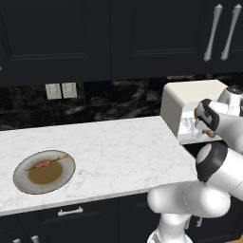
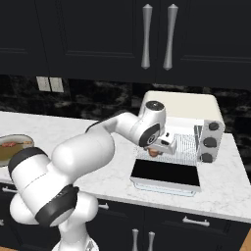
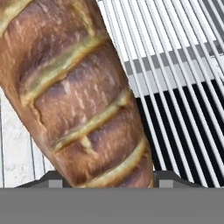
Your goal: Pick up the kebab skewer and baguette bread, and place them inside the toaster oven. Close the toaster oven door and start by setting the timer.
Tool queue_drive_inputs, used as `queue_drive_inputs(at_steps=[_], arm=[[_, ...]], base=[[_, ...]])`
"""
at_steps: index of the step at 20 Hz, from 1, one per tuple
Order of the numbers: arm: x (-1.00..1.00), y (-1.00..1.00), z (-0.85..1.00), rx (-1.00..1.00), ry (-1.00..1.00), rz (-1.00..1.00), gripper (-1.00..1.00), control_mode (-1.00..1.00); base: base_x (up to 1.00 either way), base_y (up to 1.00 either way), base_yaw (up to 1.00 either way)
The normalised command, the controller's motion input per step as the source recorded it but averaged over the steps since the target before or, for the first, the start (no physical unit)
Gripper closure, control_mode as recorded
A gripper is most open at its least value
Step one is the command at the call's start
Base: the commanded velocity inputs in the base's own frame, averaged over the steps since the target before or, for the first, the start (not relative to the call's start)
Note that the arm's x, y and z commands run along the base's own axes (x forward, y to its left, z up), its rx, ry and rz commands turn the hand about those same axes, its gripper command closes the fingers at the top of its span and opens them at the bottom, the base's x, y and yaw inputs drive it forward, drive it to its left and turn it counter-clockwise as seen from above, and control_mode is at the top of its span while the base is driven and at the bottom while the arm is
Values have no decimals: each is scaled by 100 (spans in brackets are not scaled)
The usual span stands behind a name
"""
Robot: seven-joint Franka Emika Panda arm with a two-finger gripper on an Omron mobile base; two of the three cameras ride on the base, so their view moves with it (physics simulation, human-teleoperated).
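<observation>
Over wire rack [image 3: 183, 65]: baguette bread [image 3: 83, 92], seemingly gripped.

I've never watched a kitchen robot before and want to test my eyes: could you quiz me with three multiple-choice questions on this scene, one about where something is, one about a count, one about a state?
1. Where is the kebab skewer?
A. On the round plate on the counter
B. On the oven rack
C. In the pincer

2. How many dark knobs does the toaster oven show on its right side?
A. One
B. Three
C. Five

3. How does the toaster oven door stand?
A. Shut
B. Folded down open
C. Taken off

Answers:
1 A, it lies across the plate at the counter's left.
2 B, three sit stacked in the right base view.
3 B, the dark glass lies flat in front while the pincer holds the baguette bread above the wire rack.
</observation>
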Motion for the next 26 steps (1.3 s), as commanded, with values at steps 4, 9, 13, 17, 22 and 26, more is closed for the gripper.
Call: queue_drive_inputs(at_steps=[4,9,13,17,22,26], arm=[[0,-3,-16,3,0,0,100,-100],[8,-4,-14,1,0,0,100,-100],[0,-10,-21,0,0,0,100,-100],[0,-21,-19,0,0,0,100,-100],[0,-10,-23,0,0,0,100,-100],[0,-8,-27,0,0,0,100,-100]], base=[[0,0,0],[0,0,0],[0,0,0],[0,0,0],[0,0,0],[0,0,0]])
